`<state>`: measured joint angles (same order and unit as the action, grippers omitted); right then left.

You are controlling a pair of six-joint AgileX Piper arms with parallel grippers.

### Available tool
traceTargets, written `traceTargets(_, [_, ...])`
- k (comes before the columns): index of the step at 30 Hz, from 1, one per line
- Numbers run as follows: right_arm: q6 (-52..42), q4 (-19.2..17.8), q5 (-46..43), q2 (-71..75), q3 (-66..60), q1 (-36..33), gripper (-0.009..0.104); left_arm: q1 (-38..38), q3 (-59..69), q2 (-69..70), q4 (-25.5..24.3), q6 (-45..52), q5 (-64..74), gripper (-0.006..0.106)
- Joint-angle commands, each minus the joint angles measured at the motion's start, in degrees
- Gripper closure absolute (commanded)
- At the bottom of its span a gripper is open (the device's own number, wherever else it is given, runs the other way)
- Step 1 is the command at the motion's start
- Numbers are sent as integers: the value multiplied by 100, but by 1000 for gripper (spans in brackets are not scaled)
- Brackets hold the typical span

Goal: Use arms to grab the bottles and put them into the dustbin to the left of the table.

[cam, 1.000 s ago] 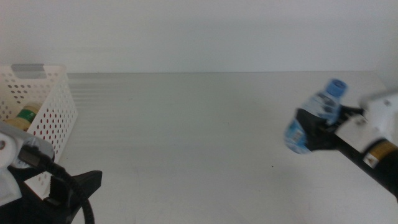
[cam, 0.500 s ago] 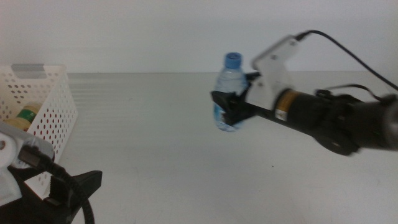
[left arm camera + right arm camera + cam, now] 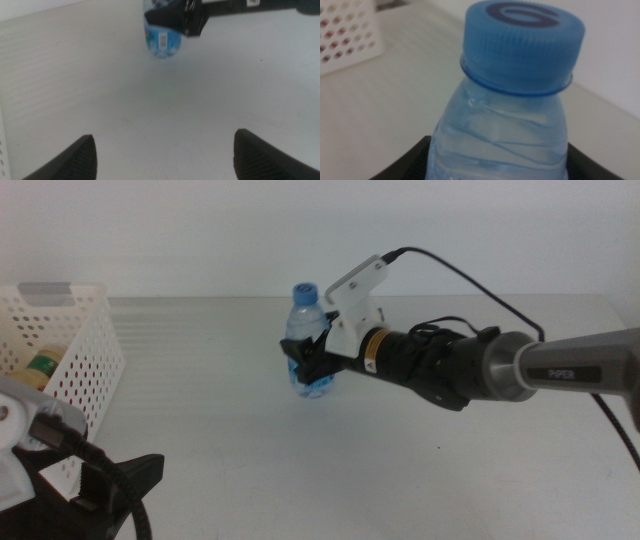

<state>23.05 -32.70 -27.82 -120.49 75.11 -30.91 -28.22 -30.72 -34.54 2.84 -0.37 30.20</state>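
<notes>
Right gripper (image 3: 305, 363): dark jaws clamped round the small clear water bottle with blue cap and label (image 3: 311, 340), now further left than half a second ago, over the middle of the off-white matte table (image 3: 220, 430).
Bottle: upright, held near its lower half.
Left gripper (image 3: 162, 152): jaws spread wide, waiting at the near left, unmoved.
White perforated plastic dustbin (image 3: 85, 350): at the far left, a yellow bottle (image 3: 42, 367) inside.
</notes>
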Motion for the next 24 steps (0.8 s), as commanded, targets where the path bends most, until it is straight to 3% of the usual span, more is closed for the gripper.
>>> traceTargets(1, [10, -131, -680, 341, 258, -99, 95, -21, -152, -23, 2, -76, -402, 10])
traceTargets(5, [10, -386, -700, 214, 258, -166, 95, -21, -152, -23, 2, -76, -402, 10])
traceTargets(8, [10, -381, -645, 171, 258, -177, 94, -21, -152, -23, 2, -76, -402, 10])
traceTargets(11, [29, -381, -612, 166, 258, -191, 86, -21, -152, -23, 2, -76, -402, 10])
traceTargets(12, [29, -381, -607, 166, 258, -200, 71, -21, -152, -23, 2, -76, -402, 10])
traceTargets(13, [29, -386, -607, 166, 246, -200, 65, -21, -152, -23, 2, -76, -402, 10])
traceTargets(14, [29, -406, -547, 166, 196, -200, 30, -21, -152, -23, 2, -76, -402, 10])
traceTargets(15, [29, -428, -509, 177, 196, -200, 23, -21, -152, -23, 2, -76, -402, 10])
traceTargets(19, [129, -607, -364, 315, 184, -200, 6, -21, -152, -23, 2, -76, -402, 10])
traceTargets(24, [420, -642, -285, 776, -209, -200, 7, -21, -152, -23, 2, -76, -402, 10])
